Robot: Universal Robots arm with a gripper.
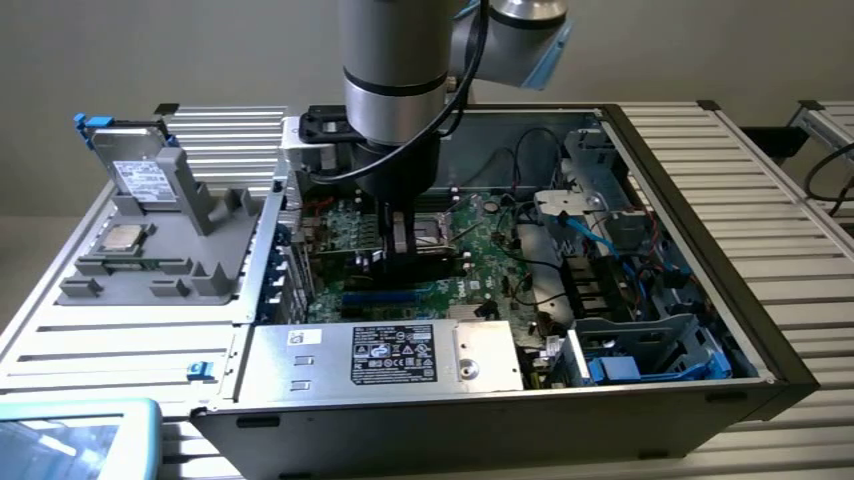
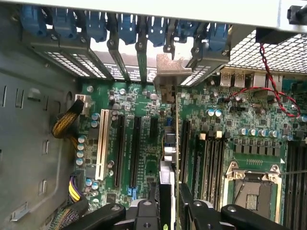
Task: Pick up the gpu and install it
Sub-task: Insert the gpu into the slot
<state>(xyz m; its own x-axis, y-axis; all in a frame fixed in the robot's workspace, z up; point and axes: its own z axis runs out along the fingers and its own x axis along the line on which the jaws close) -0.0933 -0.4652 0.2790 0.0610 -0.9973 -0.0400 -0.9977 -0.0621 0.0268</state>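
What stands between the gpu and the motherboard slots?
Nothing visible. The gripper holds the gpu edge-on over the motherboard, its bracket toward the case's rear. The black slots beside it are bare, and the cables lie off to the side. The spot straight under the card is hidden.

One gpu (image 2: 168,88), perhaps seven blue clips (image 2: 127,26)

I've got a plain beige wall (image 1: 160,50) well behind the tool (image 1: 400,255), and a slatted metal table (image 1: 761,180) spreading out beneath it (soft, even light all over).
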